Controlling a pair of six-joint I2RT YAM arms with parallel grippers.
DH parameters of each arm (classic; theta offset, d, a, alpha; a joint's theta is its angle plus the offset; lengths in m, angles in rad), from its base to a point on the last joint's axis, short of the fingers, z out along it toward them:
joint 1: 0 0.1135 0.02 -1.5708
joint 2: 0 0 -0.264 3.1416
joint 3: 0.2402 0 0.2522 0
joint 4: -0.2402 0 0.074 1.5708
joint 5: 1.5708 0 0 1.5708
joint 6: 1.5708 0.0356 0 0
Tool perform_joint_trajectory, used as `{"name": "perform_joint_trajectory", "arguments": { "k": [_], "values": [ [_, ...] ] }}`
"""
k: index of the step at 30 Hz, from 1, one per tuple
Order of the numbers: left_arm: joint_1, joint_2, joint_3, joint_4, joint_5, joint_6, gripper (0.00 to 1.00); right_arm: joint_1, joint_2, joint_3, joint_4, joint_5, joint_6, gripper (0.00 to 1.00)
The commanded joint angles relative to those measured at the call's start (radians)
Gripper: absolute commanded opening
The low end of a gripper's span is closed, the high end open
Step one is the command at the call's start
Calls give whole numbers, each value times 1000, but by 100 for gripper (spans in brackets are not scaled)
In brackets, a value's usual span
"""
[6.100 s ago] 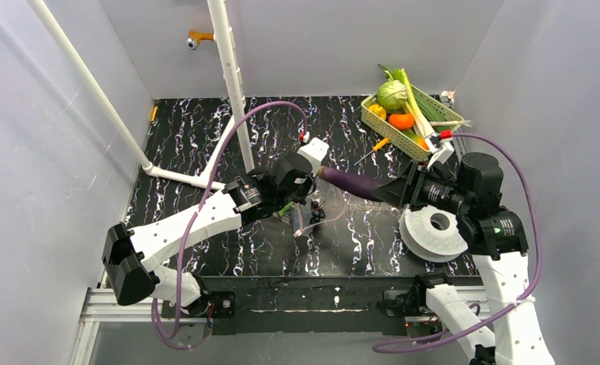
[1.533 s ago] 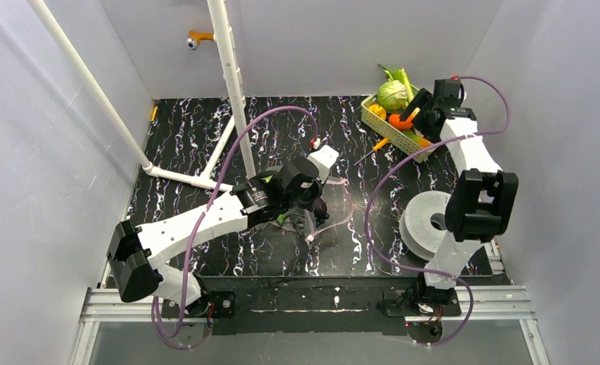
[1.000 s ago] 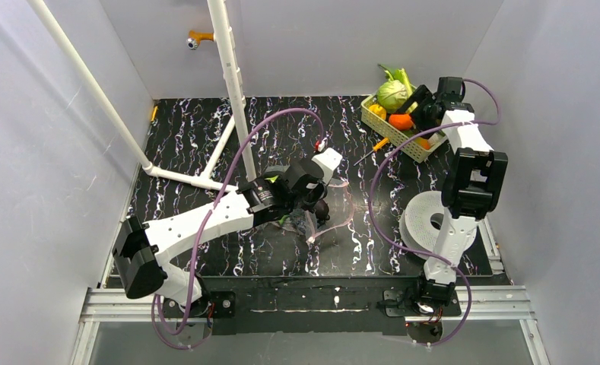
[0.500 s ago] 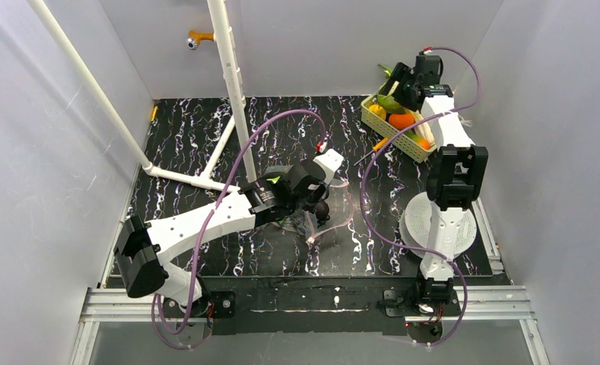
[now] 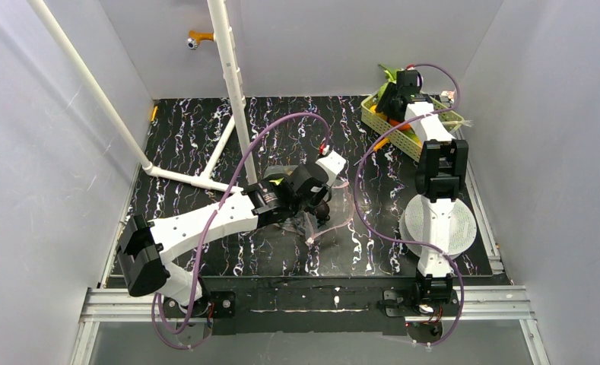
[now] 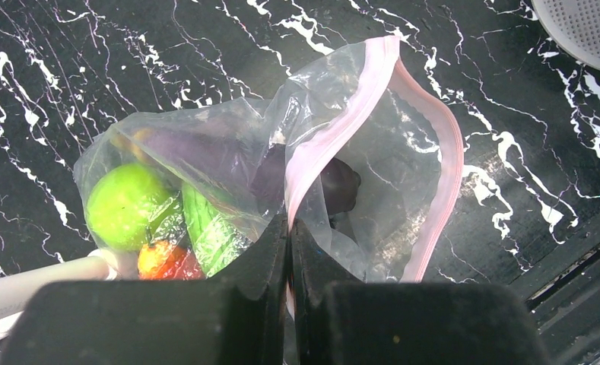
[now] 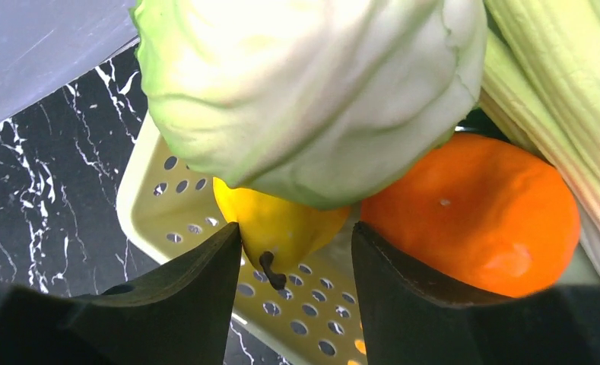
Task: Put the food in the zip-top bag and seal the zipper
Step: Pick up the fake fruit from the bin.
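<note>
The zip-top bag [image 6: 228,167] lies on the black marbled table, mouth open to the right; it also shows in the top view [image 5: 321,217]. My left gripper [image 6: 290,225] is shut on its pink zipper [image 6: 334,133]. Inside are a round green fruit [image 6: 125,205], a green piece [image 6: 209,232], an orange-red piece [image 6: 163,258] and dark purple pieces [image 6: 338,182]. My right gripper [image 7: 296,243] is open inside the yellow basket [image 7: 171,201], its fingers either side of a yellow piece [image 7: 281,217]. The round orange fruit [image 7: 479,213] lies just right of it.
A pale green cabbage head [image 7: 304,91] rests over the yellow piece, and the leek [image 7: 555,114] lies behind the orange. The basket [image 5: 384,125] stands at the back right. A white perforated disc [image 5: 439,223] lies near the right arm's base. A white pipe frame [image 5: 232,84] stands at the back left.
My right arm has let go of the long purple piece at the bag and swung to the back right, ending over the basket. The left gripper still holds the bag.
</note>
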Motion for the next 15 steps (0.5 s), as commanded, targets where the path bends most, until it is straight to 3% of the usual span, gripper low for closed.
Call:
{"name": "perform_joint_trajectory", "arguments": {
  "k": [1, 6, 15],
  "values": [
    [-10, 0, 32, -13, -35, 15, 0, 9, 38, 71, 36, 99, 0, 60],
    [-12, -1, 31, -11, -46, 22, 0, 14, 68, 92, 29, 70, -4, 52],
    [-21, 3, 31, -11, -54, 28, 0, 16, -19, 93, 10, 54, -16, 16]
  ]
}}
